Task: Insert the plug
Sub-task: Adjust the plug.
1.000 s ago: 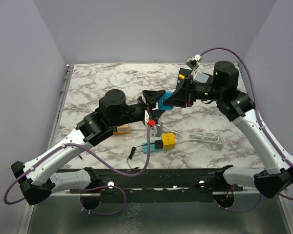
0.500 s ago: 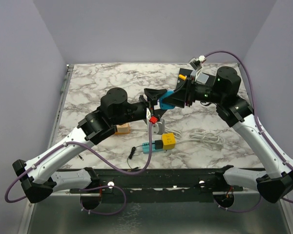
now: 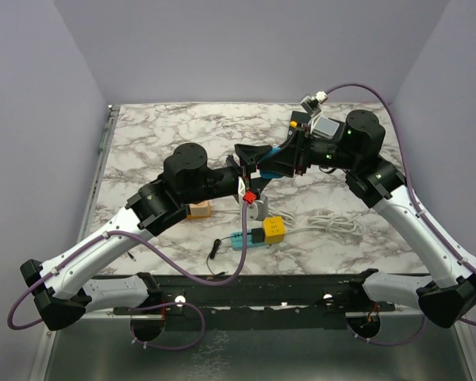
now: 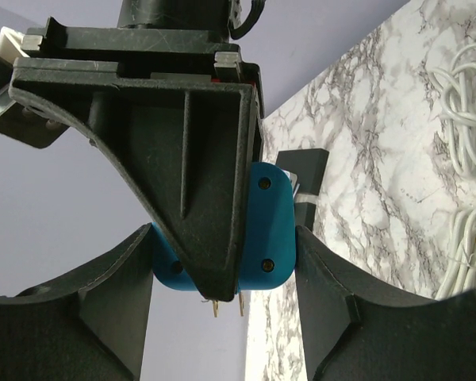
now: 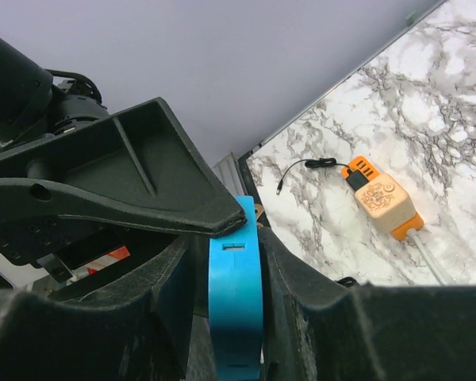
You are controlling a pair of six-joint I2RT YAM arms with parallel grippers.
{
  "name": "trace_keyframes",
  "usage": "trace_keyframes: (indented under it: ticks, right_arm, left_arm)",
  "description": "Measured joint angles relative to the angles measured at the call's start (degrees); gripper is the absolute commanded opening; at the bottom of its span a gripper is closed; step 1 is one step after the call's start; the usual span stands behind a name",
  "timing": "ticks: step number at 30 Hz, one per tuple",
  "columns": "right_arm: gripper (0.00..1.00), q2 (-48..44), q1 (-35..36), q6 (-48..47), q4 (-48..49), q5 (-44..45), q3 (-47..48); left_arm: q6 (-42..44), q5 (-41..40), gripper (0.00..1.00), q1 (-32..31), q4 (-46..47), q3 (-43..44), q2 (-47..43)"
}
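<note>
My left hand (image 4: 224, 242) is clamped across the blue plug (image 4: 270, 230), 1 finger on each side, its 2 prongs (image 4: 216, 308) exposed. My right hand (image 5: 228, 250) flanks the same plug's flat faces; I cannot tell whether it grips. The plug is raised above the worktop (image 3: 182, 127).

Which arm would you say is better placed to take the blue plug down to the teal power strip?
Left, probably. The left gripper brackets the blue plug with its prongs exposed, and it hangs nearer the teal power strip than the right gripper does.
</note>
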Motion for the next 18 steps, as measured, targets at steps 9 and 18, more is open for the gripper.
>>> trace_keyframes:
  ticks: [9, 18]
  right_arm:
    - [0.02, 0.6, 1.2, -1.2, -0.2, 0.5, 0.0]
    - [0.01, 0.6, 1.3, -1.9, -0.5, 0.5, 0.1]
  left_arm:
    - [0.2, -0.2, 0.18, 0.0, 0.0, -0.1, -0.6]
    - [0.6, -0.3, 0.99, 0.0, 0.1, -0.6, -1.0]
